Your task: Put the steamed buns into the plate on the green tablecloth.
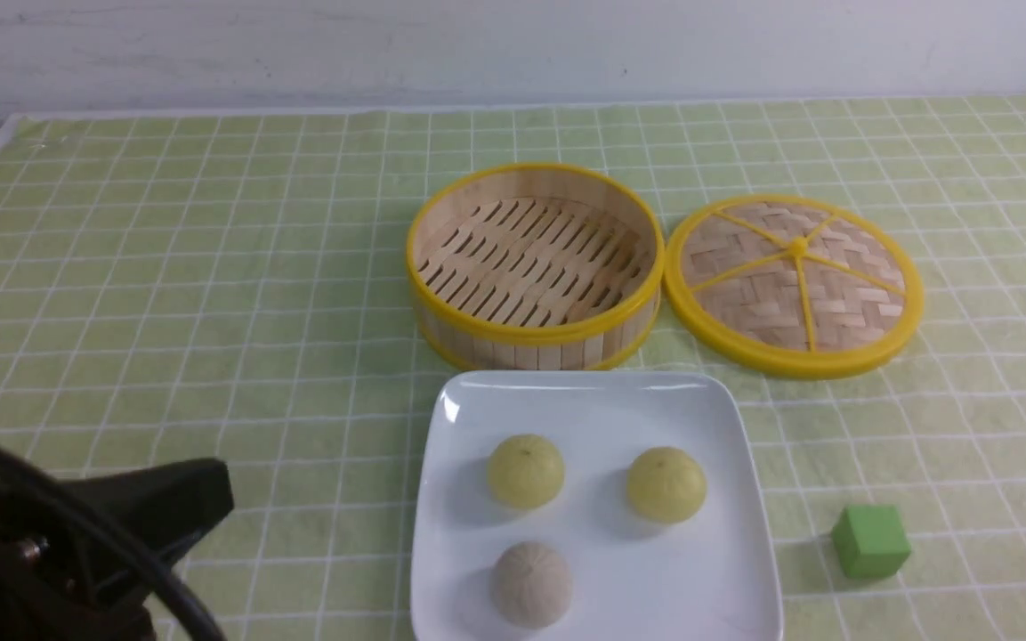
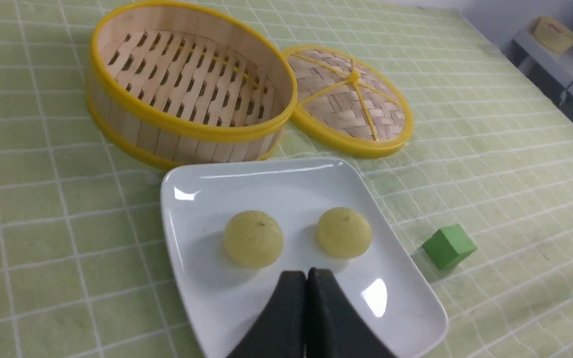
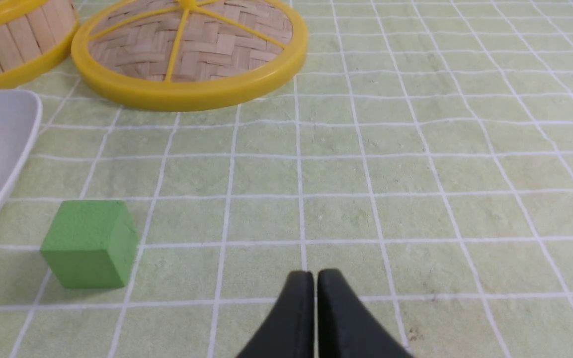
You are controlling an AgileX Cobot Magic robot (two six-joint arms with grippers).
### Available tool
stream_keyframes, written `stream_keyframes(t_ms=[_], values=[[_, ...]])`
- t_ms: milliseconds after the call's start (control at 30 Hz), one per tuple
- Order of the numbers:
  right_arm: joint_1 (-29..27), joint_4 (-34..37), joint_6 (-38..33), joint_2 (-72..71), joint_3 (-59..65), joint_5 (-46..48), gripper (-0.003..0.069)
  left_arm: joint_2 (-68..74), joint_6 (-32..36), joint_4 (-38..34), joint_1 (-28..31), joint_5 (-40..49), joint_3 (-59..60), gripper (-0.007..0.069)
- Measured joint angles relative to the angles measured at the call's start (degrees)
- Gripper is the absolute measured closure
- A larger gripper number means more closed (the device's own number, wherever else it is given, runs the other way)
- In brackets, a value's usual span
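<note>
Basically done by the look of it: all three small dome-shaped steamed buns sit on the glossy white square plate (image 1: pixel 597 405), lower centre of the front view. Two pale yellow buns (image 1: pixel 526 471) (image 1: pixel 666 484) side by side, the greyish-beige bun (image 1: pixel 531 583) below them, all apart from each other and inside the rim.

Plate rests on the light green grid-lined tablecloth (image 1: pixel 165 267), just below the round yellow-rimmed bamboo steamer (image 1: pixel 535 267), which is empty, slats bare. Its flat woven lid (image 1: pixel 793 283) lies beside it at centre right, so the basket was left open for unloading, I'd guess.

Small green cube (image 1: pixel 870 539) sits lower right, near the plate but off it; not part of the job.

Left gripper (image 2: pixel 307 278) has jaws together, holding nothing, hanging over the plate's near edge in its wrist view. Right gripper (image 3: pixel 315 281) has jaws nearly together with a thin slit, also empty, over bare cloth near the cube. Both clear of the buns; only the right is parked, the left still moving.
</note>
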Motion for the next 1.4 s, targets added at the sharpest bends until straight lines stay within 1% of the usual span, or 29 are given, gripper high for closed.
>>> stream_keyframes(t_ms=[133, 300, 533, 633, 667, 800, 833, 867, 900, 933, 1000, 1167, 1233, 1400], values=[[0.00, 0.00, 0.00, 0.00, 0.00, 0.00, 0.0619, -0.17, -0.42, 1.68, 0.00, -0.19, 3.66, 0.0597], [0.00, 0.00, 0.00, 0.00, 0.00, 0.00, 0.0615, -0.17, -1.07, 2.32, 0.00, 4.16, 4.91, 0.0592], [0.00, 0.00, 0.00, 0.00, 0.00, 0.00, 0.0610, -0.17, -1.23, 2.30, 0.00, 2.51, 4.97, 0.0587], [0.00, 0.00, 0.00, 0.00, 0.00, 0.00, 0.0604, -0.40, 1.37, 1.73, 0.00, 1.27, 5.84, 0.0587], [0.00, 0.00, 0.00, 0.00, 0.00, 0.00, 0.0601, -1.30, 4.79, 0.22, 0.94, -0.03, 6.95, 0.0586], [0.00, 0.00, 0.00, 0.00, 0.00, 0.00, 0.0597, -5.88, 14.00, -6.28, 7.79, -3.20, 11.31, 0.0582], [0.00, 0.00, 0.00, 0.00, 0.00, 0.00, 0.0595, -7.62, 17.64, -8.53, 11.21, -4.30, 13.07, 0.0580], [0.00, 0.00, 0.00, 0.00, 0.00, 0.00, 0.0594, -9.45, 20.06, -9.62, 13.61, -5.04, 14.29, 0.0580], [0.00, 0.00, 0.00, 0.00, 0.00, 0.00, 0.0594, -9.82, 21.23, -10.03, 14.84, -5.41, 14.59, 0.0579], [0.00, 0.00, 0.00, 0.00, 0.00, 0.00, 0.0591, -12.48, 25.01, -11.01, 19.17, -6.49, 16.80, 0.0577], [0.00, 0.00, 0.00, 0.00, 0.00, 0.00, 0.0587, -16.84, 29.07, -11.43, 25.82, -7.18, 20.57, 0.0574], [0.00, 0.00, 0.00, 0.00, 0.00, 0.00, 0.0579, -23.32, 30.65, -12.00, 37.56, -7.47, 27.18, 0.0571], [0.00, 0.00, 0.00, 0.00, 0.00, 0.00, 0.0577, -25.78, 30.79, -12.19, 39.90, -7.16, 29.36, 0.0570], [0.00, 0.00, -0.59, 0.00, 0.00, 0.00, 0.0572, -28.02, 30.84, -12.53, 41.00, -5.80, 30.30, 0.0570]])
